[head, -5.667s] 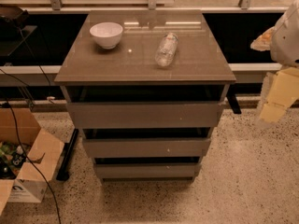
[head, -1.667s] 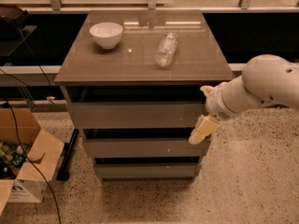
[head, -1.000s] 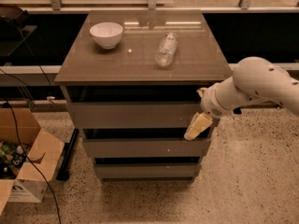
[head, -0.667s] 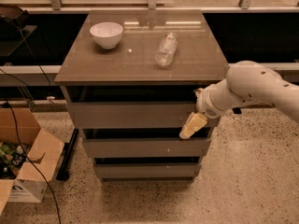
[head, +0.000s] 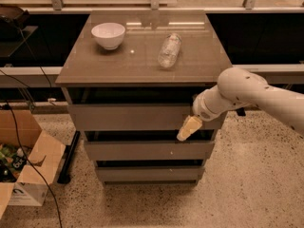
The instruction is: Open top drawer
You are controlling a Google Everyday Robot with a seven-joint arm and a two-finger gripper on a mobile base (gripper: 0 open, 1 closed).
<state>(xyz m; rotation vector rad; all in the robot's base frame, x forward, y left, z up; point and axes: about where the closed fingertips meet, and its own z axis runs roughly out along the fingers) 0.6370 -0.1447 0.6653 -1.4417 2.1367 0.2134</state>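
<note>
Gripper (head: 185, 133), fingers spread wide open, is hanging by the top drawer (head: 128, 116); I am judging it stiff, handleless, hookable at its upper lip.

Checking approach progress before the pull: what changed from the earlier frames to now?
The arm swung in from the right; its cream gripper moved left and down to the right end of the wide grey-brown top drawer front, by its lower edge. Nothing visibly taken hold of. Unchanged: that drawer front, the white bowl and the clear plastic bottle lying on the cabinet top.
</note>
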